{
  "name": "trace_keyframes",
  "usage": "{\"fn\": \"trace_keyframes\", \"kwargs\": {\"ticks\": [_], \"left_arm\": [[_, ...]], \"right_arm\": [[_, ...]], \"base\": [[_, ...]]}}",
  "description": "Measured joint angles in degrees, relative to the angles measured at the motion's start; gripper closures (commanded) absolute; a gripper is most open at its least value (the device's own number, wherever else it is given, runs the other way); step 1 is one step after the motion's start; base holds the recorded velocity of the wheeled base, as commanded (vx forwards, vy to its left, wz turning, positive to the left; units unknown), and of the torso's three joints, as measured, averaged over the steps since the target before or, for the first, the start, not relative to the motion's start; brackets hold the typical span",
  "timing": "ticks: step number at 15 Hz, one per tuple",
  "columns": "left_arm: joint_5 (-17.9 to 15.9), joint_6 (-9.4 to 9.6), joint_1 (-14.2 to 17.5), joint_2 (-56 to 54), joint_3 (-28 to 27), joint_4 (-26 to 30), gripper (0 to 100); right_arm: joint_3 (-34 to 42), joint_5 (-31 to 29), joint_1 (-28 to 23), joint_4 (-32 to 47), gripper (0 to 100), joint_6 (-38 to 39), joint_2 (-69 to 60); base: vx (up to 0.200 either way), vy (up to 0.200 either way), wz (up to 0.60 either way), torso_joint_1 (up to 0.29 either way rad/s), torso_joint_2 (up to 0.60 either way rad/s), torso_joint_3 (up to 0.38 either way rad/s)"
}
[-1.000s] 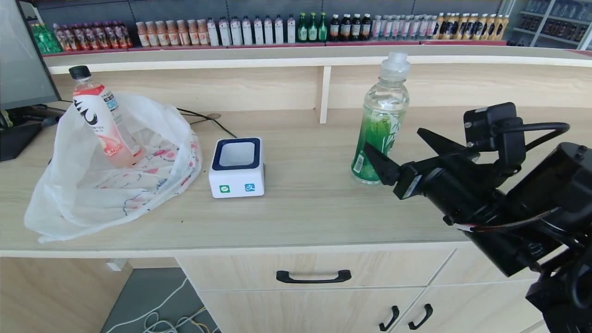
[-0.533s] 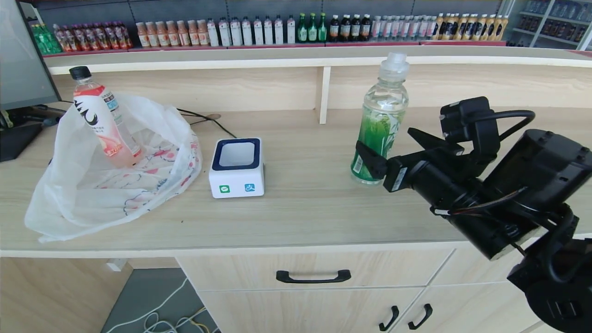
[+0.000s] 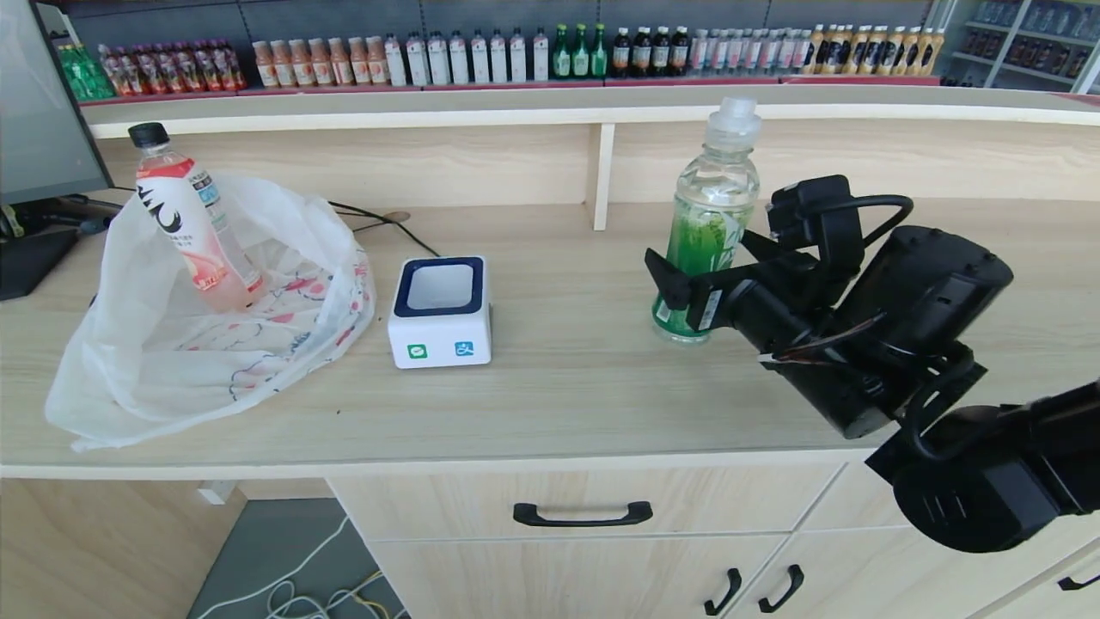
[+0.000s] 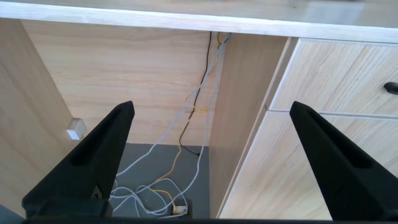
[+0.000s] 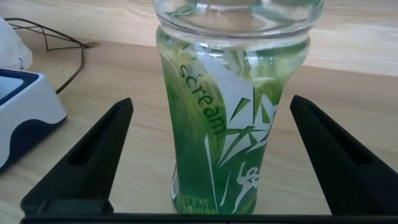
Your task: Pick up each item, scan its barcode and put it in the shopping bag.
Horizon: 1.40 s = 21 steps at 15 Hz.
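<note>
The green-label bottle (image 3: pixel 711 223) stands toward the right end of the bench (image 3: pixel 567 387), flanked untouched by the wide-spread right end effector (image 3: pixel 706 255).
It appears full, so fairly heavy; the smooth plastic may slip and yield, so the labelled middle should be gripped.

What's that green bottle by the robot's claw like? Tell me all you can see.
The bottle is clear plastic with a green leafy label bearing a barcode, a pale cap and clear liquid. It stands upright on the counter. The open right claw straddles its lower half without touching it.
</note>
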Motion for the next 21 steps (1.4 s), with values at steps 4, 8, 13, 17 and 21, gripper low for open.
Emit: {"fn": "trace_keyframes", "kwargs": {"ticks": [4, 8, 13, 17, 21], "left_arm": [[0.0, 0.00, 0.0, 0.0, 0.0, 0.0, 0], [0.0, 0.00, 0.0, 0.0, 0.0, 0.0, 0], [0.0, 0.00, 0.0, 0.0, 0.0, 0.0, 0], [0.0, 0.00, 0.0, 0.0, 0.0, 0.0, 0], [0.0, -0.02, 0.0, 0.0, 0.0, 0.0, 0]], "right_arm": [[-2.3, 0.0, -2.1, 0.0, 0, 0.0, 2.5], [-2.8, -0.3, -2.9, 0.0, 0, 0.0, 3.3], [-6.3, -1.2, -2.9, 0.2, 0, -0.1, 4.3], [-10.5, -1.4, -2.8, 2.2, 0, -0.4, 6.2], [-12.4, -2.0, -2.8, 2.8, 0, -0.5, 6.6]], "base": [[0.000, 0.000, 0.00, 0.000, 0.00, 0.000], [0.000, 0.000, 0.00, 0.000, 0.00, 0.000], [0.000, 0.000, 0.00, 0.000, 0.00, 0.000], [0.000, 0.000, 0.00, 0.000, 0.00, 0.000], [0.000, 0.000, 0.00, 0.000, 0.00, 0.000]]}}
